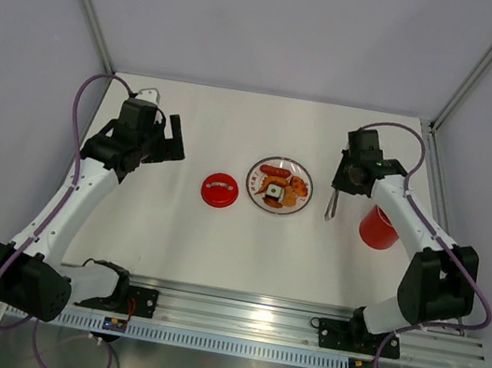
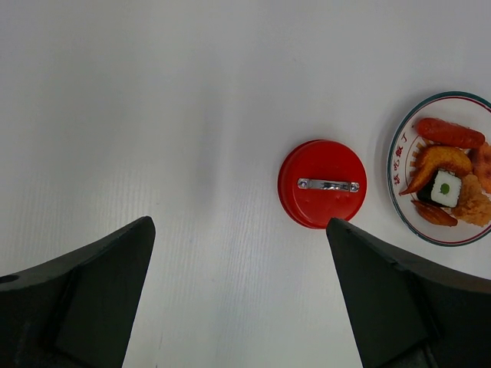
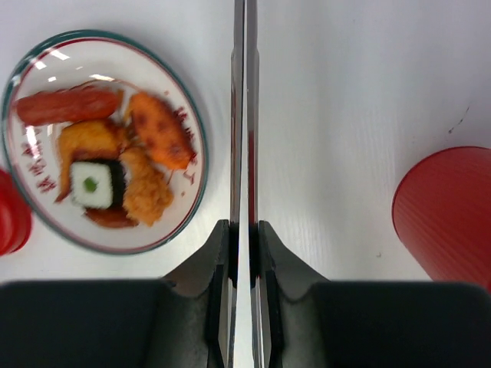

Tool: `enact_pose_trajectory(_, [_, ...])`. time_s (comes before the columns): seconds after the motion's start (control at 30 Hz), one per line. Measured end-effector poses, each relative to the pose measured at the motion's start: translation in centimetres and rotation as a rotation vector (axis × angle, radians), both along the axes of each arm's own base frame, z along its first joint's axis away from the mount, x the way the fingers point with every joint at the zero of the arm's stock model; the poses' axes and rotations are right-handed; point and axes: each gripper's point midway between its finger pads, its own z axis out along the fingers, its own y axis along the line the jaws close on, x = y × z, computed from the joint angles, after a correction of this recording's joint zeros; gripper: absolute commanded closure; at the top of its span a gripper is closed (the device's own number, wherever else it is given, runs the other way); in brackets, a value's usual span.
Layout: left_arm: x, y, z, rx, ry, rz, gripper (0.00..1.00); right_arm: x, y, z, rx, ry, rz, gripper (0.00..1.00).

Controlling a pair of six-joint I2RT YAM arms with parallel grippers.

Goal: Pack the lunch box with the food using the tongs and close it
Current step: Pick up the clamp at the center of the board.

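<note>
right end effector (image 3: 244,253), clamped (left (image 2: 238,224) spread)

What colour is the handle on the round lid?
Silvery grey handle on a red lid; left wrist view shows it best.

White plate (image 3: 69,69), dark-rimmed, with red, possibly lettered, markings, on white table (image 1: 180,239).

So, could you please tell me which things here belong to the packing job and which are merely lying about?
For the job: lunch box; lid; food; tongs, clamped in the right pincer.
Lying about: plate, which merely carries the food.
</note>
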Motion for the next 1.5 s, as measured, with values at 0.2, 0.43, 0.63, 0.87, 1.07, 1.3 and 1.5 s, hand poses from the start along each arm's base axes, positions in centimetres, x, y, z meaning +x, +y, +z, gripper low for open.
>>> enact_pose_trajectory(0.2, [0.0, 0.0, 0.0, 0.001, 0.001, 0.0, 0.01, -3.6, 1.9, 4.7, 0.073, 0.009, 0.096, 0.84])
enact_pose_trajectory(0.43, [0.0, 0.0, 0.0, 0.001, 0.002, 0.0, 0.01, -9.3, 4.8, 5.0, 0.078, 0.125, 0.232, 0.82])
enact_pose_trajectory(0.63, [0.0, 0.0, -0.1, 0.001, 0.004, 0.0, 0.01, -12.0, 4.5, 6.2, 0.096, 0.149, 0.24, 0.76])
enact_pose_trajectory(0.87, [0.2, -0.1, -0.7, 0.005, 0.022, -0.001, 0.01, -13.5, 3.9, 6.8, 0.099, 0.163, 0.227, 0.71])
enact_pose_trajectory(1.07, [0.3, -0.2, -1.1, 0.004, 0.037, -0.004, 0.01, -13.6, 3.9, 6.8, 0.103, 0.166, 0.221, 0.66])
enact_pose_trajectory(1.3, [0.2, -0.4, -1.2, -0.004, 0.042, -0.011, 0.01, -13.7, 4.3, 6.5, 0.106, 0.182, 0.234, 0.62])
enact_pose_trajectory(1.5, [0.2, -0.6, -1.2, -0.014, 0.042, -0.015, 0.01, -13.7, 4.4, 6.5, 0.11, 0.187, 0.237, 0.6])
